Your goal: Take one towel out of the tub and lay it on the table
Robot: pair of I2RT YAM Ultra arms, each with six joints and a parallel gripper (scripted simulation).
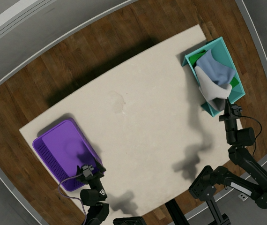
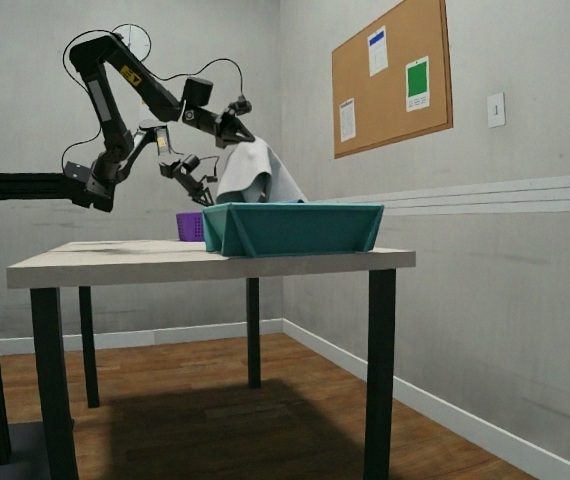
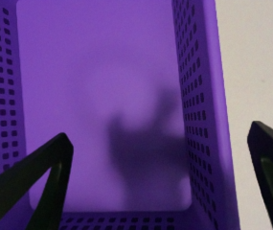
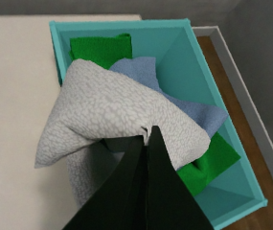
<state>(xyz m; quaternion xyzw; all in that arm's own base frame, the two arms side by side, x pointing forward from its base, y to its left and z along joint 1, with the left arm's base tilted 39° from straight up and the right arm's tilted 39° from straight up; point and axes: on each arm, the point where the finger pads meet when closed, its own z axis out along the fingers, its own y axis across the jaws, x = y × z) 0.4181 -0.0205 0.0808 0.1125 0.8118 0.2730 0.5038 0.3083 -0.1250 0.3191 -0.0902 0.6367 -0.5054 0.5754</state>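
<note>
Dangling from the right claw [image 1: 227, 99] [image 2: 252, 138] [image 4: 149, 131] — gray towel [image 1: 208, 84] [image 2: 259, 167] [image 4: 102, 103], above teal tub [image 1: 228, 56] [image 2: 301, 229] [image 4: 181, 57]

And here's the pale counter [image 1: 141, 116] [image 2: 120, 258] from above, the purple basket [image 1: 68, 147] [image 2: 189, 227] [image 3: 217, 110] sitting directly on it at eight o'clock, the teal tub [image 1: 233, 65] [image 2: 295, 232] [image 4: 205, 77] standing on it at two o'clock, well apart.

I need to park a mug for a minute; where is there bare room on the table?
The wide middle of the table, between purple basket and teal tub. Crowded: tub's near end, where the right gripper holds up the grey towel.
</note>
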